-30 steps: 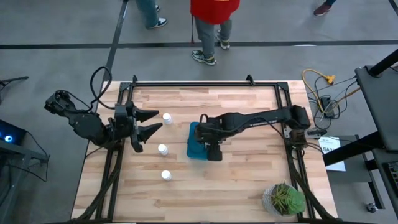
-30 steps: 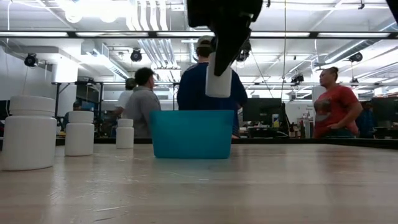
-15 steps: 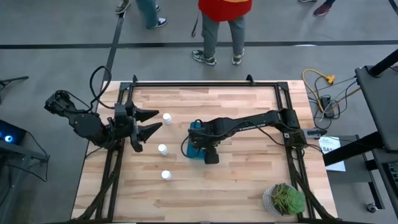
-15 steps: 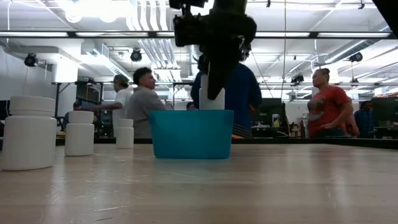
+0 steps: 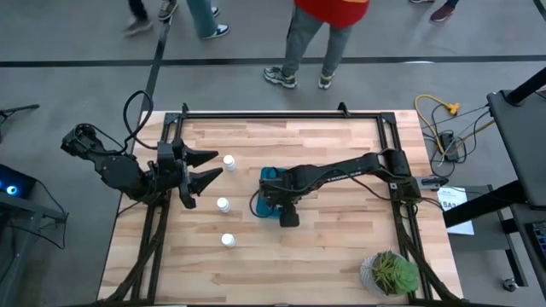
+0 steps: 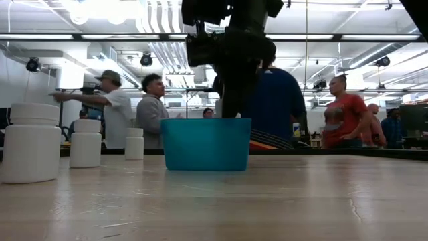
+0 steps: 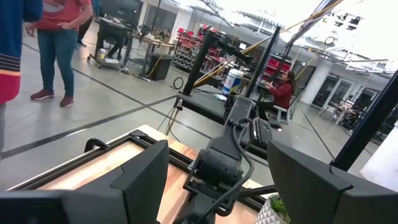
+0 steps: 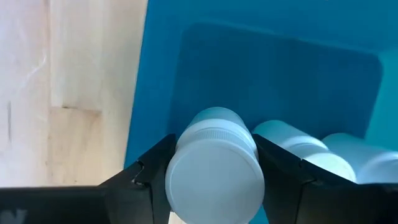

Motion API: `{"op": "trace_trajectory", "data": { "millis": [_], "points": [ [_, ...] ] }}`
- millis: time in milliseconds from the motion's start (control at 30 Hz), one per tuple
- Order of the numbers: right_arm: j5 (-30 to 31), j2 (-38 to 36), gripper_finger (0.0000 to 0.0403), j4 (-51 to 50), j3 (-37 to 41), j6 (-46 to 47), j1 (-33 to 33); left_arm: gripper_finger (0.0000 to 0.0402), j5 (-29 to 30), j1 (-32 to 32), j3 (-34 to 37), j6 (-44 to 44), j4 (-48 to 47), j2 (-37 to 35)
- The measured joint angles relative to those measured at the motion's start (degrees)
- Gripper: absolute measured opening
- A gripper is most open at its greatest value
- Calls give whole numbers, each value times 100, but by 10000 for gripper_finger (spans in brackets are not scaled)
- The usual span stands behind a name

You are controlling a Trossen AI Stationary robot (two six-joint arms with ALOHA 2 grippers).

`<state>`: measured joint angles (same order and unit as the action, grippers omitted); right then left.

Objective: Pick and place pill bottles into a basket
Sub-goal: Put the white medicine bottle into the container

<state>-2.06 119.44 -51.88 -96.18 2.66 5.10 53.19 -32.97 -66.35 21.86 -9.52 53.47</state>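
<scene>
The teal basket (image 5: 266,179) stands at the table's middle and shows in the low view (image 6: 206,144). My right gripper (image 8: 214,155) reaches down into it, shut on a white pill bottle (image 8: 214,165); in the low view the basket wall hides the bottle. Two more bottles (image 8: 323,152) lie in the basket. Three bottles stand upright on the table left of the basket (image 5: 229,160) (image 5: 223,205) (image 5: 228,240). My left gripper (image 5: 212,167) is open and empty at the table's left, beside them. My right gripper pinches the bottle's cap (image 8: 214,134) between its two fingers (image 8: 152,165), one on each side. The fingers point down into the basket and lie along the bottle, whose cap faces up. Whether the bottle's base touches the basket floor I cannot tell.
A green potted plant (image 5: 390,273) stands at the table's near right corner. A black metal frame (image 5: 281,113) runs around the table. Several people stand beyond the far edge (image 6: 267,100). Bare wood lies right of the basket (image 5: 350,222).
My right gripper has gone down into the basket with the bottle, shifting a little toward the table's left. The bottle, first above the rim, is now below it and hidden in the low view. My gripper stays shut on it.
</scene>
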Motion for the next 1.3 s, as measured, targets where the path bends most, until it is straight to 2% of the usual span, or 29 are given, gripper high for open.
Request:
{"op": "trace_trajectory", "data": {
  "millis": [533,700,833,1300],
  "points": [
    [-97,-2,168,324,481,32,-13,256,-3,0,7,14,-4,0],
    [-73,-2,216,328,481,-5,-13,256,-2,0,9,16,-2,11],
    [-73,-2,235,328,481,-7,-15,256,-5,0,9,21,-1,23],
    [-82,-359,230,310,449,-26,-13,256,-7,0,11,25,-2,52]
  ]
}}
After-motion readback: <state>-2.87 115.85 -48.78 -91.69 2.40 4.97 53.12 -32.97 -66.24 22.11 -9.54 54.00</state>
